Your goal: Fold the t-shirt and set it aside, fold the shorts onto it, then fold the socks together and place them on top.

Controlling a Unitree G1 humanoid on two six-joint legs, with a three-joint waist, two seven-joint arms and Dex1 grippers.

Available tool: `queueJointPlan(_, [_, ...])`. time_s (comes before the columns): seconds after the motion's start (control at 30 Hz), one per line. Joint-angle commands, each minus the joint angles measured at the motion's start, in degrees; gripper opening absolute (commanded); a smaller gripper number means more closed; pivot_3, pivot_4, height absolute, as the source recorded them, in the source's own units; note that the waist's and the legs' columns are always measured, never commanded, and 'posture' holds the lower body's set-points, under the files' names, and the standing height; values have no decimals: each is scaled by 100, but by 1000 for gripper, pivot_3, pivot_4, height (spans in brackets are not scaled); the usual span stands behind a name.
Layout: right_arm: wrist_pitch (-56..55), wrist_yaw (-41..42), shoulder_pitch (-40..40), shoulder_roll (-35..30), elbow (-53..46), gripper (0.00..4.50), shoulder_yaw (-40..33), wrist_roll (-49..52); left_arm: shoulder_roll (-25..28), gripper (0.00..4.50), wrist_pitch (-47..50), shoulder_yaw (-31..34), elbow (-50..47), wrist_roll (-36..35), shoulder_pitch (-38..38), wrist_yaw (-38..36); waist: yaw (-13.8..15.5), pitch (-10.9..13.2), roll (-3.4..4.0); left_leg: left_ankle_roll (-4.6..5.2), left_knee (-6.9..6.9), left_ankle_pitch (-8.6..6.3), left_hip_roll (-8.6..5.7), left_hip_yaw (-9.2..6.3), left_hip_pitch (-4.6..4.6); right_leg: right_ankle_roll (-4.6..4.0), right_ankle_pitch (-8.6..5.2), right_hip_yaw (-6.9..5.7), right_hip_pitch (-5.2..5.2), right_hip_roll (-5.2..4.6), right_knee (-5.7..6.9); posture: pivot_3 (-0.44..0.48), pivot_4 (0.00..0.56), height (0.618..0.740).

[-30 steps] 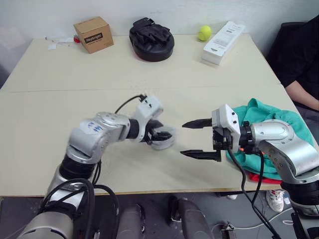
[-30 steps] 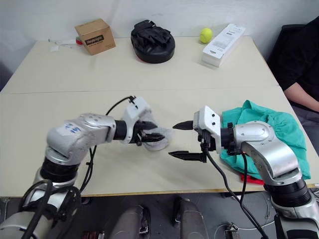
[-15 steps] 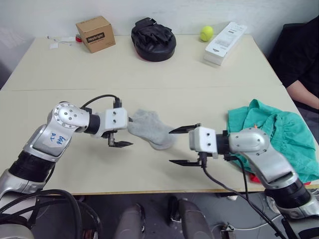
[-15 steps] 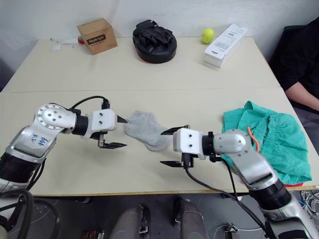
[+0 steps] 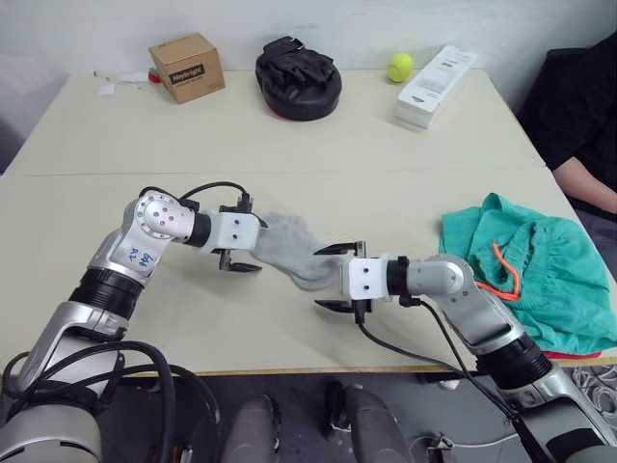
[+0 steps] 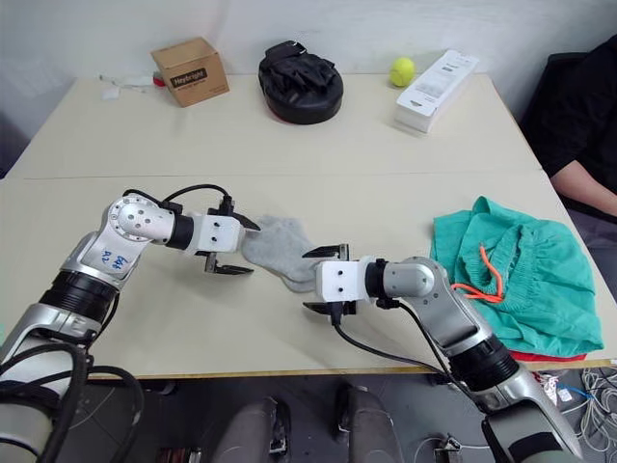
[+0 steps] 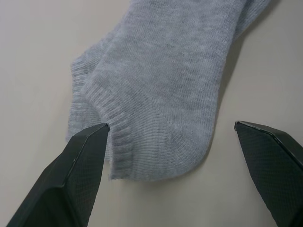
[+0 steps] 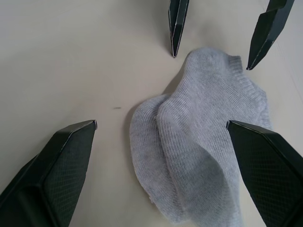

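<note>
- Left eye view: socks (image 5: 294, 249) lie stacked flat on the surface (image 5: 116, 193) between both arms. A second ago the left gripper (image 5: 243, 246) had them bunched in its fingers; now it has let go and sits spread open at the cuff end, holding nothing. The right gripper (image 5: 333, 278) has moved in from beside the shorts (image 5: 540, 280) to the toe end, wide open and empty.
- Right eye view: same layout. The shorts sit crumpled at the robot's right edge with the orange drawstring showing; a sliver of the t-shirt (image 6: 545, 356) peeks out red beneath them. So the pile is made and the socks are the last item.
- Left wrist view: ribbed cuffs of the two socks overlap, one slightly offset; black fingers (image 7: 78, 175) stand apart either side, not touching the fabric.
- Right wrist view: toe end lies between open fingers (image 8: 57, 175); the left gripper's tips are at the far end.
- Judgement: socks are paired and laid out; fold and transfer onto the shorts are likely next.
</note>
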Motion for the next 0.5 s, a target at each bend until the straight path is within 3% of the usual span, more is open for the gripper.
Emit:
queueJointPlan(0.03, [-242, -143, -148, 76, 204, 4316, 70, -278, -180, 3899, -134, -22, 385, 295, -133, 189, -2, 0, 0, 2, 2, -1, -1, 0, 1, 3, 1, 0, 2, -2, 0, 0, 150, 740])
queueJointPlan(0.1, [-244, -188, -182, 139, 356, 3876, 70, -340, -248, 3302, -186, -17, 537, 375, -198, 243, -8, -1, 0, 5, 4, -3, -2, 0, 2, 6, 4, 1, 6, -3, -1, 0, 150, 740])
queueJointPlan(0.43, [-344, -75, -167, 145, 416, 228, 40, -325, -255, 12, -84, 128, 246, 227, -61, -61, -34, 0, 0, 5, 3, -3, 2, 1, 4, 6, 4, 0, 6, -2, 0, 0, 150, 740])
queueJointPlan(0.5, [-369, -52, -149, 130, 401, 28, 35, -321, -246, 0, -2, 141, 125, 215, 9, -105, -35, 0, 0, 6, 3, -4, 2, 1, 4, 6, 4, 0, 6, -1, -1, 0, 150, 740])
